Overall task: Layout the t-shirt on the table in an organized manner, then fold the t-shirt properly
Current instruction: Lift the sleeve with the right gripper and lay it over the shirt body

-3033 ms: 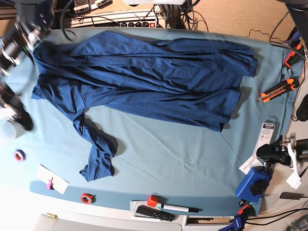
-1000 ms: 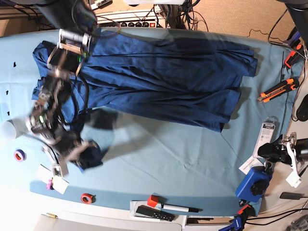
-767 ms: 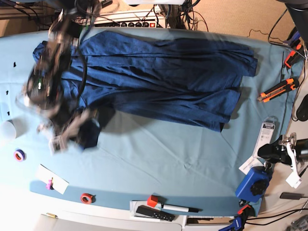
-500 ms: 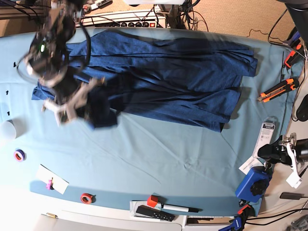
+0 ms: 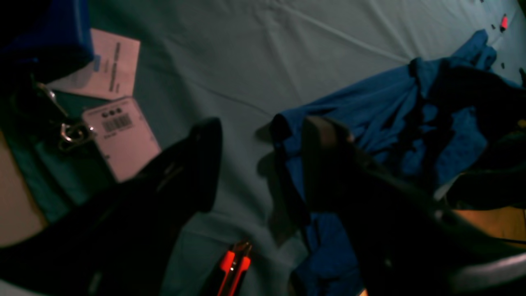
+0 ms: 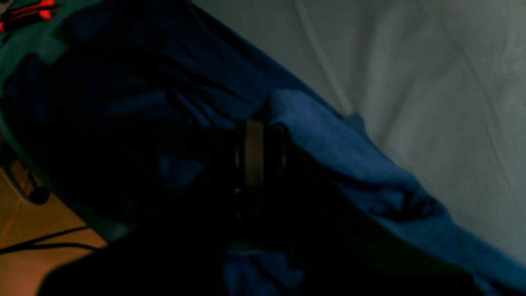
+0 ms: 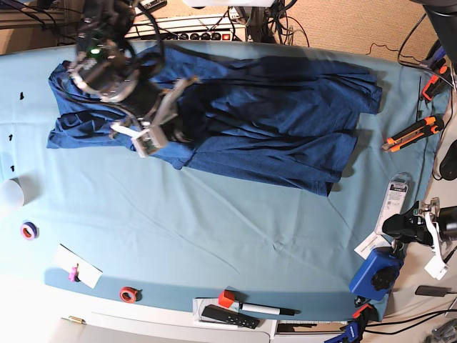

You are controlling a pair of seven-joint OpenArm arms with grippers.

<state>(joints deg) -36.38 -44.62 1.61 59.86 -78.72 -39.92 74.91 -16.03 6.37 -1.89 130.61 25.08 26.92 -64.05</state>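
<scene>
The dark navy t-shirt (image 7: 285,121) lies wrinkled along the far half of the teal table (image 7: 228,236). My right gripper (image 7: 173,133) hovers over the shirt's left part, shut on a bunch of its fabric, a sleeve pulled onto the body. In the right wrist view the right gripper (image 6: 254,123) pinches a blue fold of the t-shirt (image 6: 328,148). My left gripper (image 7: 401,224) sits at the table's right edge. The left wrist view shows the left gripper (image 5: 263,164) open and holding nothing, with a corner of the t-shirt (image 5: 370,119) just beyond it.
An orange box cutter (image 7: 413,133) lies right of the shirt, with a barcode card (image 7: 394,196) and a blue clamp (image 7: 376,271) nearer. A white cup (image 7: 8,191), tape rolls (image 7: 28,230) (image 7: 128,294) and a marker (image 7: 265,309) line the left and front edges.
My right arm has swung up and to the right from the table's lower left, carrying the sleeve onto the shirt's body. The left arm has stayed put.
</scene>
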